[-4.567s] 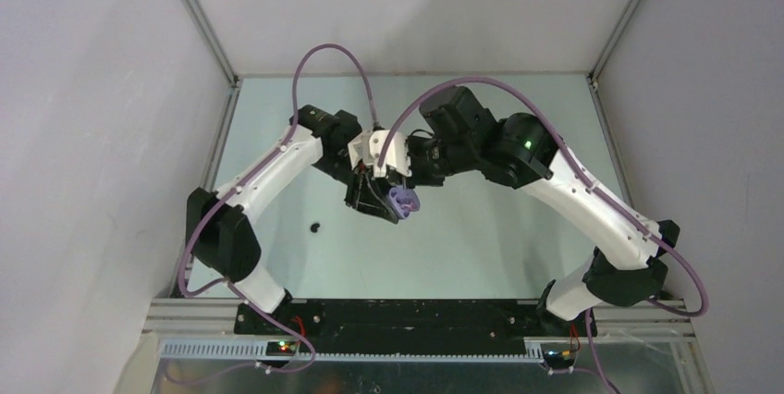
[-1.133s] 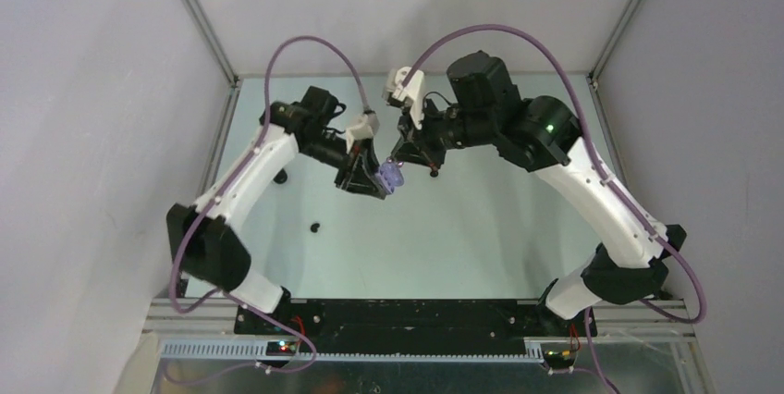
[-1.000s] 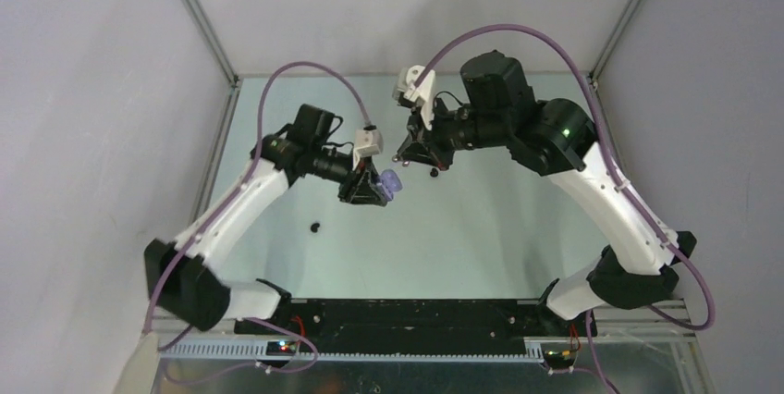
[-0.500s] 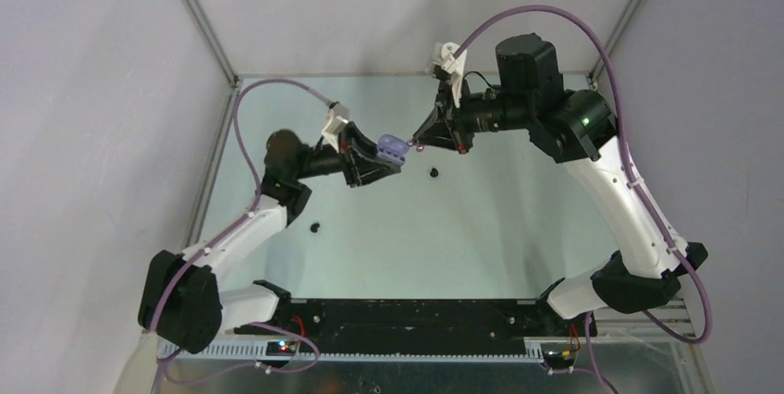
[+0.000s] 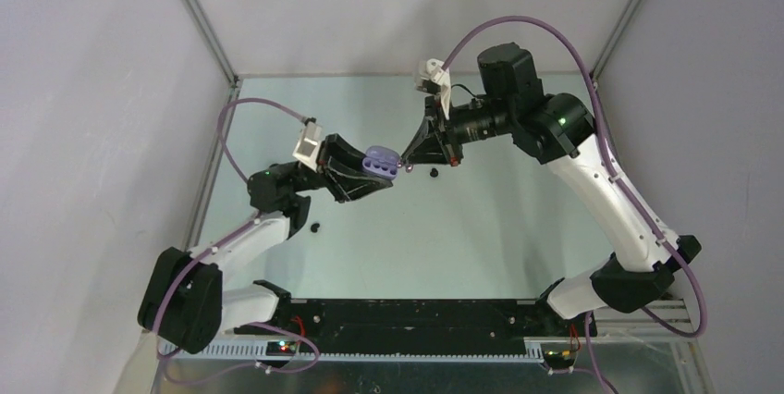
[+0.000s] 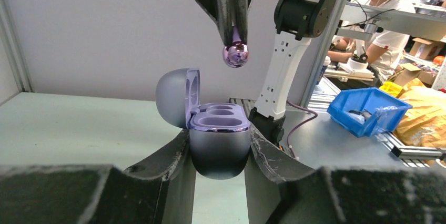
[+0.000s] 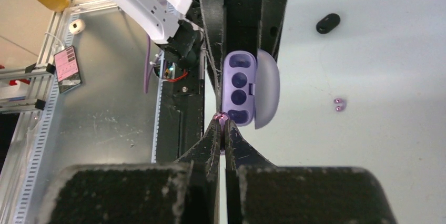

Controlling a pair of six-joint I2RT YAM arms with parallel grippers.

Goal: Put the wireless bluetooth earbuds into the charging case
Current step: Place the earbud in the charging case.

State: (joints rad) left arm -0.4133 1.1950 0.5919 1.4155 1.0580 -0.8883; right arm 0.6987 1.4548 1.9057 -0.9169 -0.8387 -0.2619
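My left gripper (image 5: 368,170) is shut on the open lilac charging case (image 5: 380,161) and holds it up above the table. In the left wrist view the case (image 6: 218,145) sits upright between my fingers, its lid (image 6: 173,98) open to the left and its wells empty. My right gripper (image 5: 407,159) is shut on a pale lilac earbud (image 6: 235,54), which hangs just above the case. In the right wrist view the earbud (image 7: 222,116) is at my fingertips, at the near end of the case (image 7: 239,84). Black earbuds (image 5: 315,226) (image 5: 432,172) lie on the table.
In the right wrist view a black earbud (image 7: 327,22) and a small lilac piece (image 7: 339,104) lie on the pale green table (image 5: 481,227). Grey walls and metal frame posts (image 5: 199,15) enclose the table. Both arms meet over the table's middle.
My left arm has folded back and lifted the case, turning its open side up. My right gripper has followed with the lilac earbud and now stands at the case's end.
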